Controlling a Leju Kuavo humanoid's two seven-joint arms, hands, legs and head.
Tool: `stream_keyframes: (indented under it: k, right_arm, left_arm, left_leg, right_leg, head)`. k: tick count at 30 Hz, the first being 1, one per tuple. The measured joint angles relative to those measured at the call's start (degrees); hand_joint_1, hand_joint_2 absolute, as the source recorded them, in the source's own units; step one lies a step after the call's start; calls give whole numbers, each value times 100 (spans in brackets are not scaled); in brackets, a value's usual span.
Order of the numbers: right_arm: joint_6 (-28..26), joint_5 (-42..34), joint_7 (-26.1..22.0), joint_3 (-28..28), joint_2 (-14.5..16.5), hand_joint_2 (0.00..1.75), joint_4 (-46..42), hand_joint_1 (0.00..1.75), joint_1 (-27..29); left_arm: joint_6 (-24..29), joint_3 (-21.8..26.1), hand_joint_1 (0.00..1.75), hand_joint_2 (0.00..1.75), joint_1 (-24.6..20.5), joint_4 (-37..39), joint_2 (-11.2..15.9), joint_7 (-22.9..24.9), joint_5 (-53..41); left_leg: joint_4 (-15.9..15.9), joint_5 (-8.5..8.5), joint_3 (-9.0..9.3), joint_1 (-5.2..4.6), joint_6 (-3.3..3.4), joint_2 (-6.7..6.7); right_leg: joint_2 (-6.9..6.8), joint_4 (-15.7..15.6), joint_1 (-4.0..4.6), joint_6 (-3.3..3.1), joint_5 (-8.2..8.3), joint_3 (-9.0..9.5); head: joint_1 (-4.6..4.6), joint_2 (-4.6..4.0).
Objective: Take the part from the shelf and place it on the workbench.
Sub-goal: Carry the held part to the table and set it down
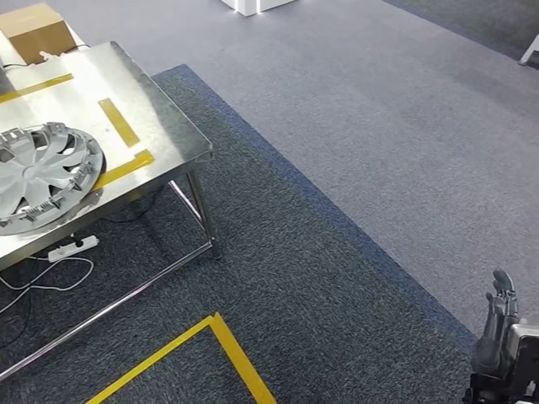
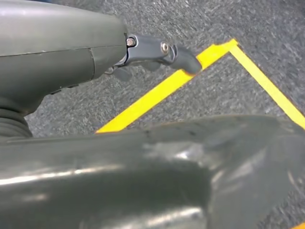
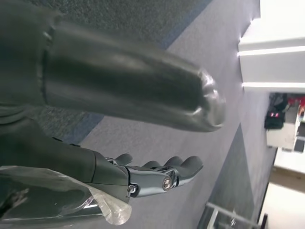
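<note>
The silver hubcap (image 1: 40, 175) lies on the shiny tabletop (image 1: 159, 126), upper left. Both the right hand (image 1: 498, 324) and left hand (image 2: 158, 51) hold nothing, fingers straight.

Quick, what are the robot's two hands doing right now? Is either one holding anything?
Left hand: holds nothing, fingers stretched out over the carpet, open.
Right hand: holds nothing, fingers extended and apart, open.

A silver hubcap (image 1: 40, 175) is seen lying flat near the steel workbench's (image 1: 167, 135) front edge, beside yellow tape strips (image 1: 119, 122).
</note>
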Motion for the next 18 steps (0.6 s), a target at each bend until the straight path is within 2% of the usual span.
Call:
stream_keyframes:
  k: [1, 3, 5, 6, 7, 8, 9, 11, 13, 14, 16, 17, 18]
  right_arm:
    - [50, 30, 19, -38, 21, 0, 9, 0, 4]
    - [166, 109, 77, -103, 55, 0, 52, 0, -4]
    - [278, 178, 144, -165, 65, 0, 175, 0, -54]
    - [322, 212, 172, -208, 67, 0, 267, 0, -79]
    - [363, 250, 193, -263, 68, 0, 376, 0, -95]
    - [404, 301, 211, -320, 69, 0, 486, 0, -104]
    - [448, 363, 229, -381, 69, 0, 593, 0, -115]
    - [536, 492, 262, -503, 69, 0, 795, 0, -166]
    - [614, 625, 290, -603, 69, 0, 987, 0, -254]
    - [656, 695, 306, -651, 69, 0, 1084, 0, -292]
    - [750, 824, 337, -767, 69, 0, 1291, 0, -342]
    - [793, 876, 346, -828, 69, 0, 1395, 0, -364]
    - [835, 928, 351, -885, 69, 0, 1507, 0, -396]
  left_arm:
    - [-1, 2, 0, 0, -3, -2, -5, 5, -3]
    - [-2, 13, 0, 0, -10, -13, -14, 9, -14]
    - [-6, 33, 0, 0, -9, -21, -26, 9, -40]
    - [-8, 42, 0, 0, -4, -21, -30, 9, -53]
    - [-10, 48, 0, 0, 1, -22, -32, 9, -66]
    - [-10, 52, 0, 0, 1, -22, -32, 9, -75]
    - [-11, 54, 0, 0, -2, -23, -32, 9, -79]
    - [-12, 58, 0, 0, -12, -23, -32, 9, -88]
    - [-12, 61, 0, 0, -18, -23, -33, 9, -94]
    - [-14, 62, 0, 0, -22, -23, -32, 8, -101]
    - [-17, 63, 0, 0, -33, -23, -32, 8, -121]
    - [-19, 64, 0, 0, -40, -23, -30, 8, -134]
    - [-20, 66, 0, 0, -43, -23, -28, 8, -144]
  left_leg:
    - [-7, 14, -4, 1, 32, 49]
    - [-52, 48, 4, 14, 103, 151]
    - [-71, 60, 1, 10, 144, 269]
    - [-70, 59, -5, 3, 154, 332]
    - [-69, 57, -8, -4, 157, 394]
    - [-68, 56, -10, -7, 158, 451]
    - [-68, 54, -8, -9, 157, 501]
    - [-66, 43, 9, -15, 141, 594]
    - [-54, 23, 24, -42, 94, 675]
    - [-50, 20, 28, -55, 67, 715]
    - [-52, 18, 35, -54, 9, 772]
    - [-33, -8, 35, -44, -24, 741]
    - [75, -99, 0, -34, -55, 653]
  right_leg:
    - [20, -1, -14, 37, 5, -30]
    - [-124, 159, -15, 96, -112, -135]
    - [-369, 766, -6, 138, -455, -425]
    - [-430, 1153, -7, 158, -632, -606]
    - [-457, 1454, -9, 172, -735, -744]
    - [-471, 1568, -11, 179, -731, -791]
    - [-488, 1457, -11, 179, -623, -725]
    - [-633, 723, -6, 161, -276, -325]
    - [-796, 91, 27, 104, -89, 21]
    - [-826, -26, 45, 72, -78, 82]
    - [-745, -44, 59, 1, -55, 83]
    - [-707, -53, 52, -31, -38, 79]
    - [-663, -64, 41, -66, -20, 78]
  head:
    - [-2, 0]
    - [21, 0]
    - [50, 0]
    - [57, 0]
    - [57, 0]
    - [58, 0]
    - [58, 0]
    - [59, 0]
    - [55, 0]
    - [50, 0]
    - [44, 0]
    - [42, 0]
    - [37, 0]
